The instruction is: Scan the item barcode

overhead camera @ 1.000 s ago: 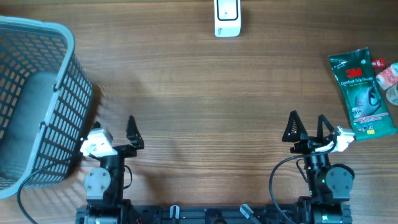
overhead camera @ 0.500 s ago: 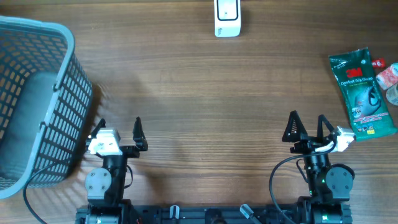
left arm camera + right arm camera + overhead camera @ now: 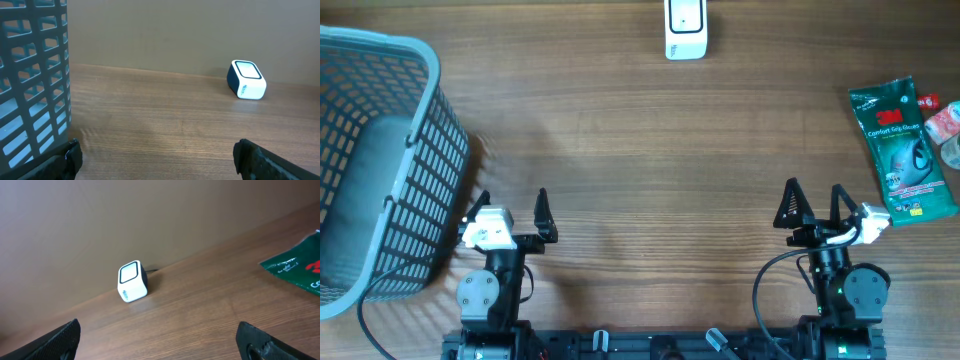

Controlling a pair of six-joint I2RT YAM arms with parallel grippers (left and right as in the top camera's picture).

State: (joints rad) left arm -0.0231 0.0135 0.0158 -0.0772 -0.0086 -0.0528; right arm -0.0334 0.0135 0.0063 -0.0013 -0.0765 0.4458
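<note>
"3M" logo, green packet [image 3: 903,150] (rest unreadable)

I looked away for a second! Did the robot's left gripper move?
Yes. In the overhead view the left gripper shifted a little to the right, away from the basket, which stayed put.

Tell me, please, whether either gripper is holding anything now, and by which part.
Nothing is held. The left gripper and right gripper both stand open and empty; the green packet lies well apart from them.
</note>
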